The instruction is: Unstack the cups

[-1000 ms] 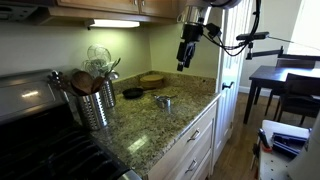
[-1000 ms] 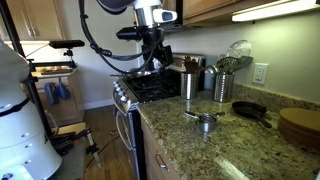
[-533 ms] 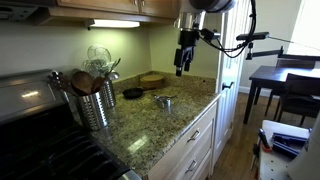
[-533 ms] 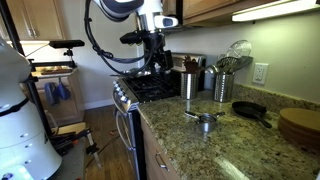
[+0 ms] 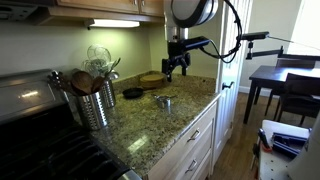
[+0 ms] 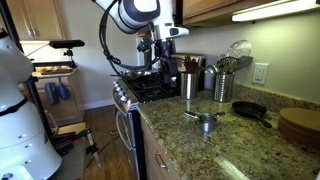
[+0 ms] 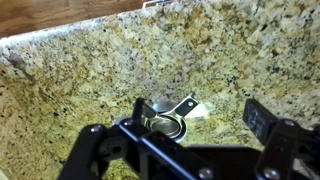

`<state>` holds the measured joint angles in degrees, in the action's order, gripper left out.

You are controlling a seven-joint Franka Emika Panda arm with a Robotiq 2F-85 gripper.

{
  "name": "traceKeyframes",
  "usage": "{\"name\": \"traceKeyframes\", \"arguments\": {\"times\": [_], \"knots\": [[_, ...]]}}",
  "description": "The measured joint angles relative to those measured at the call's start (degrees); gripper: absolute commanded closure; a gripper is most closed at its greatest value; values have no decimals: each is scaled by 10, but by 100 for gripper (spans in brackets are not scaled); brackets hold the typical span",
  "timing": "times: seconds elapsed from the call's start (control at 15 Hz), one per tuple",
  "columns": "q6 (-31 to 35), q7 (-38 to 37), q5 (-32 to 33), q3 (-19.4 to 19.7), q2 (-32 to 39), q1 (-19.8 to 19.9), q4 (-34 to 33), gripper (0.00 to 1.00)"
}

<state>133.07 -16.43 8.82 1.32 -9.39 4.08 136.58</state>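
A nested stack of small metal measuring cups with handles lies on the granite counter in both exterior views (image 5: 164,102) (image 6: 205,119). In the wrist view the cups (image 7: 165,122) show between the two black fingers. My gripper (image 5: 175,70) (image 6: 161,62) hangs well above the counter, over and a little behind the cups. Its fingers are spread wide in the wrist view (image 7: 176,124) and hold nothing.
Two metal utensil holders (image 5: 95,100) (image 6: 220,84) stand by the stove (image 6: 150,88). A black skillet (image 5: 132,93) (image 6: 250,112) and round wooden boards (image 5: 151,79) (image 6: 298,125) sit behind the cups. The counter edge (image 5: 190,120) drops to cabinets; a dining table (image 5: 280,80) stands beyond.
The arm has shifted a little sideways over the counter, above the cups, and come down a little. The cups have not moved.
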Motion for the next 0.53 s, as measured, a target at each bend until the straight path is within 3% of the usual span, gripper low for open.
{"name": "traceKeyframes", "arguments": {"times": [0.53], "knots": [[0, -240, 19, 1, 142, -2, -110, 0]]}}
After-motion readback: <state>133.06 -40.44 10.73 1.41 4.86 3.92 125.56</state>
